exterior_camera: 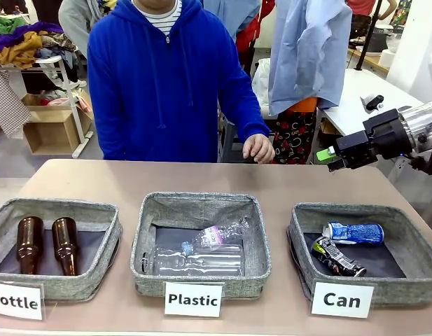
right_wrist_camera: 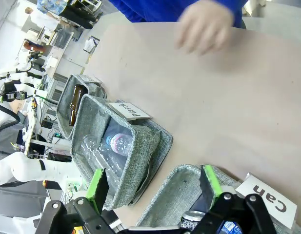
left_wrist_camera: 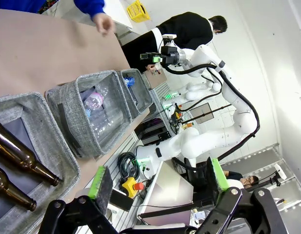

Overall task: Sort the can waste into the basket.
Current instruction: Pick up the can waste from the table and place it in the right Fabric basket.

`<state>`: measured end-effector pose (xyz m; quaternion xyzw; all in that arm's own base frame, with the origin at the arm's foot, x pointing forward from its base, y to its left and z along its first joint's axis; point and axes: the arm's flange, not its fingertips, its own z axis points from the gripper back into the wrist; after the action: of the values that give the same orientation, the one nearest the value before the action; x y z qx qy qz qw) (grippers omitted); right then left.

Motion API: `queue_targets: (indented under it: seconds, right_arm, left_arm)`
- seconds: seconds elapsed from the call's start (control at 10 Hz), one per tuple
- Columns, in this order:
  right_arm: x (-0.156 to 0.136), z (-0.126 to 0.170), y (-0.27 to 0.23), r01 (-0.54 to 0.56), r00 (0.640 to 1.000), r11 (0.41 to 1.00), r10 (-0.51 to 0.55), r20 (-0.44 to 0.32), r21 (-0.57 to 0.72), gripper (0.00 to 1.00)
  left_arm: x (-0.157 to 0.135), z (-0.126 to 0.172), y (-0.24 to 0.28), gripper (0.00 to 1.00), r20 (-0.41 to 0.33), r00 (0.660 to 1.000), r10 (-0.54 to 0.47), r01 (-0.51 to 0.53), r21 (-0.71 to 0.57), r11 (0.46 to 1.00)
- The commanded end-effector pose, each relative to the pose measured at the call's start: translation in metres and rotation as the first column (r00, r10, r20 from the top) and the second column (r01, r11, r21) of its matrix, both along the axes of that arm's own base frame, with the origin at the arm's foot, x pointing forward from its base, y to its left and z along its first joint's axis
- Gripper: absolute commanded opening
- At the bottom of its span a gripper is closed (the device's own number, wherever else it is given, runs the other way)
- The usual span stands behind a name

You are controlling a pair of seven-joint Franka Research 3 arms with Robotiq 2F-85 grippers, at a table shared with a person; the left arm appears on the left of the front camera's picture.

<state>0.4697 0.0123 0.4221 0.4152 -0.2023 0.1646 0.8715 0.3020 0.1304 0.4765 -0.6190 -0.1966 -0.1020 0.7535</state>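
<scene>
The grey "Can" basket (exterior_camera: 399, 290) sits at the table's right. Inside it lie both cans: the blue and white can (exterior_camera: 353, 233) and the crushed dark can (exterior_camera: 337, 257). My right gripper (exterior_camera: 327, 155) hangs in the air above and behind this basket. In the right wrist view its fingers stand open (right_wrist_camera: 152, 187) with nothing between them, over the basket's rim (right_wrist_camera: 178, 171), where a can top (right_wrist_camera: 193, 219) peeks out. My left gripper (left_wrist_camera: 158, 180) is open and empty, off the table's left end. From there the blue can (left_wrist_camera: 129, 81) shows in the far basket.
The "Plastic" basket (exterior_camera: 201, 203) in the middle holds clear bottles (exterior_camera: 201, 252). The "Bottle" basket (exterior_camera: 54, 205) at the left holds two brown glass bottles (exterior_camera: 46, 243). A person in a blue hoodie stands at the far side, with a hand (exterior_camera: 258, 148) at the table's far edge.
</scene>
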Motion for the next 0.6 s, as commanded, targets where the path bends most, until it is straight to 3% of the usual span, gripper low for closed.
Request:
queue_targets:
  seconds: [0.0, 0.5]
  right_arm:
    - [0.0006, 0.001, -0.0028, -0.017, 1.0, 1.0, 0.017, 0.01, 0.0, 1.0]
    - [0.0006, 0.001, -0.0028, -0.017, 1.0, 1.0, 0.017, 0.01, 0.0, 1.0]
  left_arm:
    - [0.0, 0.0039, -0.0022, 1.0, 0.007, 1.0, -0.001, 0.001, -0.015, 1.0]
    - [0.0, 0.0039, -0.0022, 1.0, 0.007, 1.0, -0.001, 0.001, -0.015, 1.0]
